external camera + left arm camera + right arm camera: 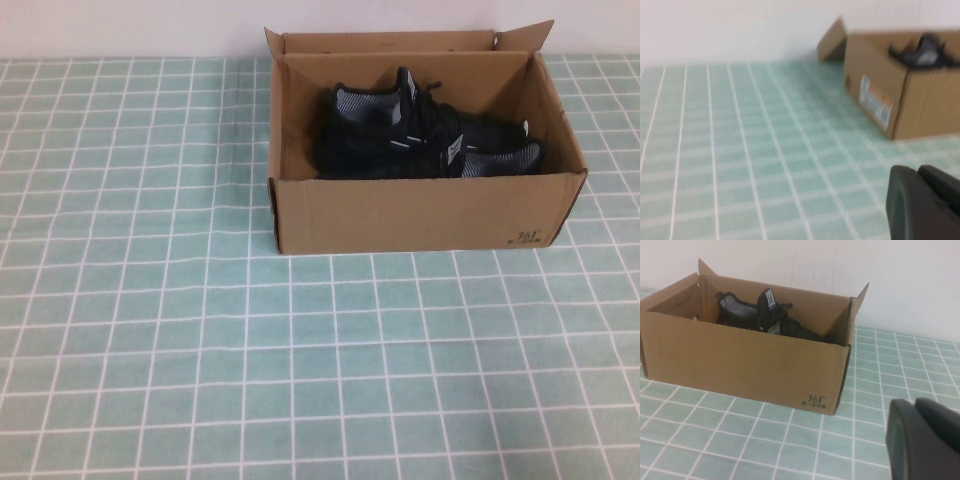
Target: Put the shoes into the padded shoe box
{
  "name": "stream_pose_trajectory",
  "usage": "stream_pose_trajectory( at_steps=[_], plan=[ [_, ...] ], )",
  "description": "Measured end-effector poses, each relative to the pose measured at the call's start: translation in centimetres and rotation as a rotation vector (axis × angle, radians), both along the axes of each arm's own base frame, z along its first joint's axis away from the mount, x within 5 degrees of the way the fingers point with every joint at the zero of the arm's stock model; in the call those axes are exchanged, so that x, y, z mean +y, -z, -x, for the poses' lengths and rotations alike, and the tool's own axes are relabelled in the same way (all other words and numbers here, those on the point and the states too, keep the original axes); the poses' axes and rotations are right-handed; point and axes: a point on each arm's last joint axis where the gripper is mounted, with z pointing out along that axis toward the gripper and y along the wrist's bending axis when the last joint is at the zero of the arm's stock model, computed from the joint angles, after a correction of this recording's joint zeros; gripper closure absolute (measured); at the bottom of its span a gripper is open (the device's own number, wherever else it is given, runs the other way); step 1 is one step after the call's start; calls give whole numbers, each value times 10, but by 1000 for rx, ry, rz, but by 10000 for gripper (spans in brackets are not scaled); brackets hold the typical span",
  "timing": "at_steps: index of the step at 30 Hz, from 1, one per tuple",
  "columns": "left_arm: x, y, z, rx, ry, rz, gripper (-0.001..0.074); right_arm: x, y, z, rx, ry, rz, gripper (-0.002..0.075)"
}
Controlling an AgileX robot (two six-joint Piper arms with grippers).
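High view shows both shoes [430, 140] lying inside the padded shoe box [420, 215], so placing looks finished. Left hand [922, 200] and right hand [925, 437], both pinched together and empty, sit well clear of the box; nothing more seems needed.

The padded shoe box [745, 365] carried dark print reading "361°" [813, 399] on its long outer wall, at the 5 o'clock corner in the right wrist view, with one smaller, illegible line beneath. A white-and-orange label [875, 101] on its end wall was unreadable.
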Motion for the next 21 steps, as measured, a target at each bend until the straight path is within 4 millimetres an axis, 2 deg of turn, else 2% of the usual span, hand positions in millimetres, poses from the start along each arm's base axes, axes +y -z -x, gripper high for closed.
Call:
stream_pose_trajectory(
  at_steps=[12,21],
  plan=[
    [-3,66,-9,195,0,-34,736,0,0,0,0,0,0,734],
    [-3,65,-10,173,-2,-9,736,0,0,0,0,0,0,734]
  ],
)
